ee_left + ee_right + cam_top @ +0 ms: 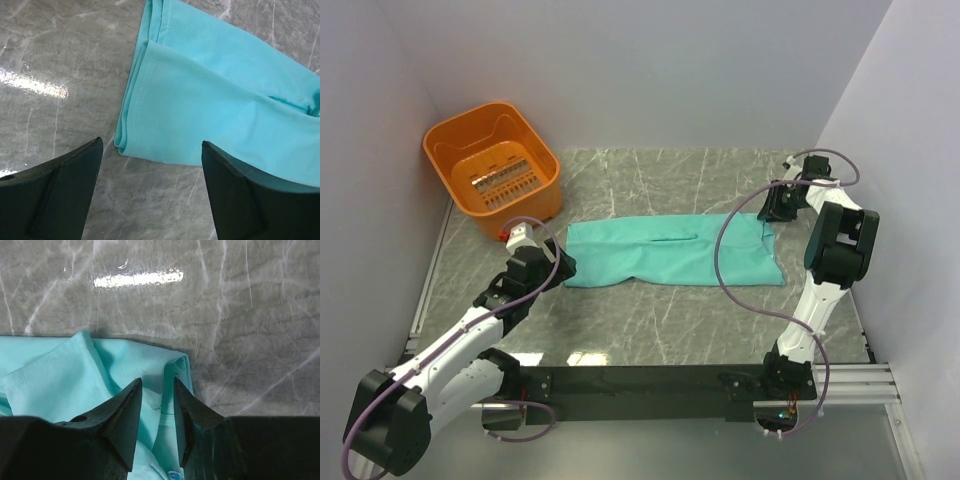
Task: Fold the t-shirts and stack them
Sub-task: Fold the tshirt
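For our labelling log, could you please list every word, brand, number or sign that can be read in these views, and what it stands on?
No text can be read in any view.
White label on the t-shirt: only a blue mark shows, cut off at the edge of the right wrist view, too small to read.
Orange basket: no writing visible.

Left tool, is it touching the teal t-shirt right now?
Cannot tell. Left wrist view: the left tool straddles a corner of the t-shirt, one finger overlapping the cloth, but its height above is unclear.
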{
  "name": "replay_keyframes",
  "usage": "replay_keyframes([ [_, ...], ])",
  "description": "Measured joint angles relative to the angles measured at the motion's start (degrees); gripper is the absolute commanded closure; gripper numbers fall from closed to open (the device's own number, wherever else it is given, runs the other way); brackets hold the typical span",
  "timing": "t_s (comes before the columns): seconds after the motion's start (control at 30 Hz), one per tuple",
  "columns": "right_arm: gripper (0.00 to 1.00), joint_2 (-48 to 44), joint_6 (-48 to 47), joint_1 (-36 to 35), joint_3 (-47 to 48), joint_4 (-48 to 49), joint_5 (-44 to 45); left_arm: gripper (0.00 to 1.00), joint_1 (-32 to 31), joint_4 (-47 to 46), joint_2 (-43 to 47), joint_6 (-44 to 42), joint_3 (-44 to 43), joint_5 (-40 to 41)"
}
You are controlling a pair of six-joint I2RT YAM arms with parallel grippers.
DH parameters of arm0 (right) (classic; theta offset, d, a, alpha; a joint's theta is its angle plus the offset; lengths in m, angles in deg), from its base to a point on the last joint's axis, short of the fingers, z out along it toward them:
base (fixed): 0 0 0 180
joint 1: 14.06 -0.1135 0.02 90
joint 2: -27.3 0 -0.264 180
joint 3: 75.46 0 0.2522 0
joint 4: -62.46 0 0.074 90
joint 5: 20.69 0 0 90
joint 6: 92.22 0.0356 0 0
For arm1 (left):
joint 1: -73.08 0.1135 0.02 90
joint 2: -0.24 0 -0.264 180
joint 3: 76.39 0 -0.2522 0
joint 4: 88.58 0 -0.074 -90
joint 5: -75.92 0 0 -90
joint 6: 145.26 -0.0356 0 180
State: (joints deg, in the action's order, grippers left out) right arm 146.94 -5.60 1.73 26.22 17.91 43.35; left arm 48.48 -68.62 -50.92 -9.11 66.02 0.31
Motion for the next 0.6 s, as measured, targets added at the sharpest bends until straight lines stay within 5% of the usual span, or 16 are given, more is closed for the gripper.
replay_keyframes([
  [0.17, 0.66, 0.0, -0.1, 0.1, -0.1, -0.1, -0.5, 0.15, 0.0, 0.0, -0.1, 0.0, 0.1, -0.2],
  [0.47, 0.97, 2.2, 1.0, 0.1, 3.0, -1.4, -3.5, 0.15, 0.0, 0.0, 0.0, 0.0, 0.2, -0.2],
  [0.6, 1.0, 2.3, 1.5, 0.1, 5.0, -1.7, -3.6, 0.15, 0.1, 0.0, 0.0, 0.0, 0.2, -0.2],
])
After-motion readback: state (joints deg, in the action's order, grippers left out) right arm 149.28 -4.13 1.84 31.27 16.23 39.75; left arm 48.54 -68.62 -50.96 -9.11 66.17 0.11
